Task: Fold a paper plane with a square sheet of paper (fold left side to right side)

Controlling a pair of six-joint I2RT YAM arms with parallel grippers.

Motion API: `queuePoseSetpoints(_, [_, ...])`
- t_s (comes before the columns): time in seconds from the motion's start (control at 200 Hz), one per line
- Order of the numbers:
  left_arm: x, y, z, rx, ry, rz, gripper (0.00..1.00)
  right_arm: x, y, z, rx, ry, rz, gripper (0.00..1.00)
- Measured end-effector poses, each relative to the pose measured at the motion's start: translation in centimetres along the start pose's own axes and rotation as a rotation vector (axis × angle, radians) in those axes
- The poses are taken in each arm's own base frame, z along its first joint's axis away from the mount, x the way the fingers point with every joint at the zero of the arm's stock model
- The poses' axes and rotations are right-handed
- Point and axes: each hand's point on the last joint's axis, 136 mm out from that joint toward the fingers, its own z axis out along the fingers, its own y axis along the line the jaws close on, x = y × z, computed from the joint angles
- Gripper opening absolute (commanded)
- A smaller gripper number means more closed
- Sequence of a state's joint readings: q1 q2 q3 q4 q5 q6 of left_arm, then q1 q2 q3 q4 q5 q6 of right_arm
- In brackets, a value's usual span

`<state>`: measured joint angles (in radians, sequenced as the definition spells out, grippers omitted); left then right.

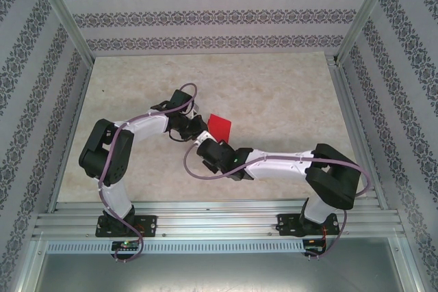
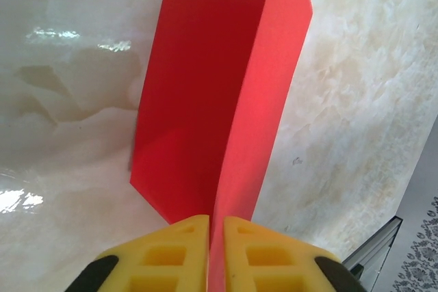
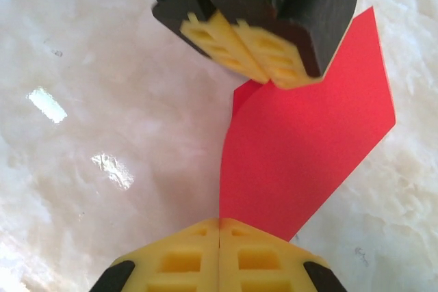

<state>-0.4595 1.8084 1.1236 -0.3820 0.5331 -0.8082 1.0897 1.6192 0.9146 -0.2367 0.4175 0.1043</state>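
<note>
The square sheet of paper (image 1: 221, 126) is bright red and folded, lying partly raised on the table's middle between my two grippers. In the left wrist view one layer of the paper (image 2: 198, 87) lies flat and another stands up. That standing edge runs into the narrow slit of my left gripper (image 2: 217, 220), which is opening around it. My right gripper (image 3: 219, 222) is shut on the near corner of the paper (image 3: 308, 148). The left gripper (image 3: 263, 76) is slightly open at the far corner opposite. From above, the left gripper (image 1: 200, 126) and right gripper (image 1: 200, 143) sit close together. A finished paper plane is out of view.
The table (image 1: 274, 87) has a pale marble-look top. Aluminium rails (image 1: 219, 220) run along the near edge by the arm bases, and patterned walls with metal posts (image 1: 359, 15) close in the sides and back.
</note>
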Motion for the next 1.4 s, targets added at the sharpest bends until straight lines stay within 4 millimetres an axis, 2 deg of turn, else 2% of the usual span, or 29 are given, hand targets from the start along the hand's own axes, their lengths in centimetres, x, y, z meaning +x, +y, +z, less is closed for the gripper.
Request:
queuePoseSetpoints(0.1, [-0.2,-0.4,-0.3,-0.004,-0.001,0.030,0.37,0.7,-0.2,0.2,-0.046,0.017,0.026,0.00])
queuePoseSetpoints(0.205, [-0.6,-0.8,-0.8,-0.019,-0.008,0.053,0.43,1.8,-0.1,0.4,-0.103,0.039,0.054,0.00])
queuePoseSetpoints(0.365, [-1.3,-1.9,-2.3,-0.038,-0.039,0.102,0.41,2.7,0.0,0.7,-0.177,0.062,0.108,0.00])
queuePoseSetpoints(0.49, [-2.5,-4.2,-3.5,-0.007,-0.074,0.165,0.34,3.4,0.0,1.0,-0.224,0.078,0.141,0.00])
queuePoseSetpoints(0.56, [-3.4,-5.6,-3.5,0.020,-0.076,0.194,0.32,3.6,0.0,1.0,-0.243,0.084,0.152,0.00])
queuePoseSetpoints(0.639, [-4.2,-6.6,-2.4,0.042,-0.060,0.217,0.30,3.5,0.0,1.0,-0.262,0.082,0.166,0.00])
queuePoseSetpoints(0.684, [-4.5,-6.6,-1.0,0.046,-0.037,0.222,0.29,3.5,0.0,1.1,-0.269,0.081,0.174,0.00])
queuePoseSetpoints(0.879, [-4.0,-4.6,5.6,-0.004,0.083,0.212,0.25,3.3,-0.1,1.2,-0.311,0.076,0.215,0.00])
queuePoseSetpoints(0.989, [-3.2,-3.5,7.9,-0.033,0.133,0.210,0.24,3.3,-0.3,1.2,-0.331,0.080,0.237,0.00])
queuePoseSetpoints(1.054, [-2.9,-3.4,8.4,-0.040,0.150,0.214,0.24,3.3,-0.6,1.3,-0.343,0.084,0.261,0.00])
queuePoseSetpoints(1.154, [-3.0,-3.8,8.4,-0.038,0.144,0.233,0.23,3.3,-1.3,1.5,-0.362,0.091,0.315,0.00])
queuePoseSetpoints(1.399, [-2.8,-3.5,8.6,-0.059,0.146,0.247,0.21,3.8,-3.2,2.2,-0.400,0.123,0.462,0.00])
